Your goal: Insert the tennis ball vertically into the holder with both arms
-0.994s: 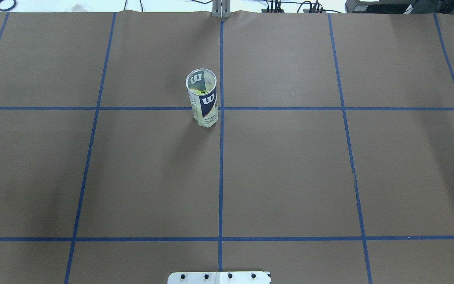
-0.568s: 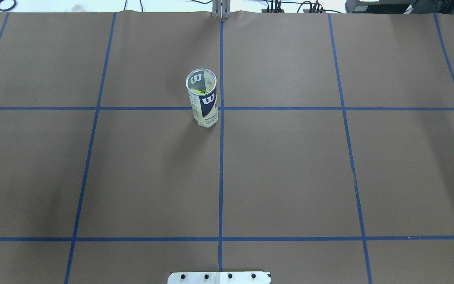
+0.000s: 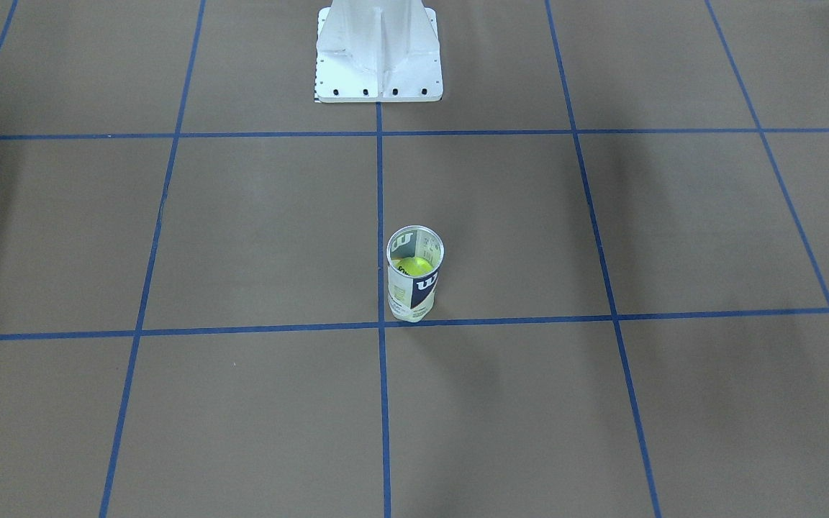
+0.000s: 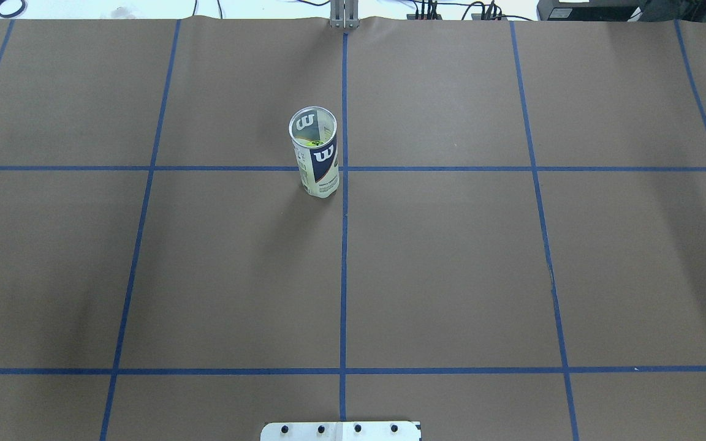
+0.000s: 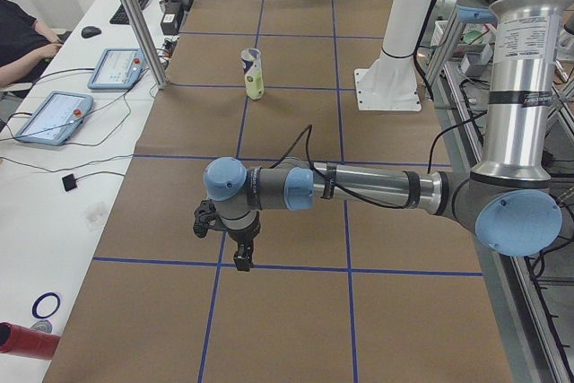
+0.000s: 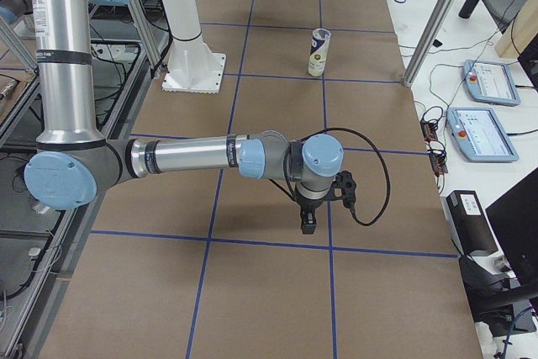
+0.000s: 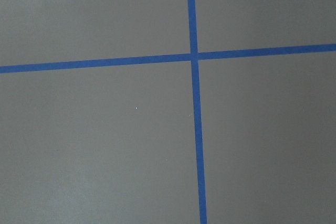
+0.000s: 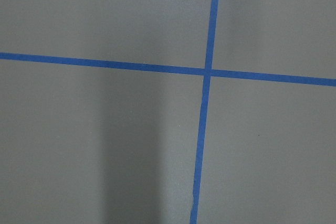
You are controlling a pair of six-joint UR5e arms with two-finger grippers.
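Table (image 4: pixel 451 275): brown paper, blue tape grid (image 4: pixel 343 269).

Left arm (image 5: pixel 359 187): stretched low over the table's left end, outside both central views. Right arm (image 6: pixel 193 157): mirrored at the right end. Both show in the side views only.

Holder (image 4: pixel 316 160): upright, long axis vertical, open mouth up. In the overhead view it stands touching the cross tape line and just left of the centre line, near 12 o'clock from the pedestal base (image 4: pixel 341 431), a shade toward 11.

Tennis ball (image 3: pixel 414 267): yellow-green, seen inside the holder through the mouth and clear wall. Judgement: insertion looks complete.

Key relation: the holder lies well apart from both grippers, at about 12 o'clock from each in its own side view. Judgement: being just left of centre, it is marginally nearer the left arm; any further approach must come from above, along the tube axis.

Left gripper (image 5: pixel 240 259): pointing down above a tape crossing, touching nothing visible; finger spread cannot be told. Right gripper (image 6: pixel 308 223): same pose, same uncertainty. Wrist views show only paper and tape, no fingers.
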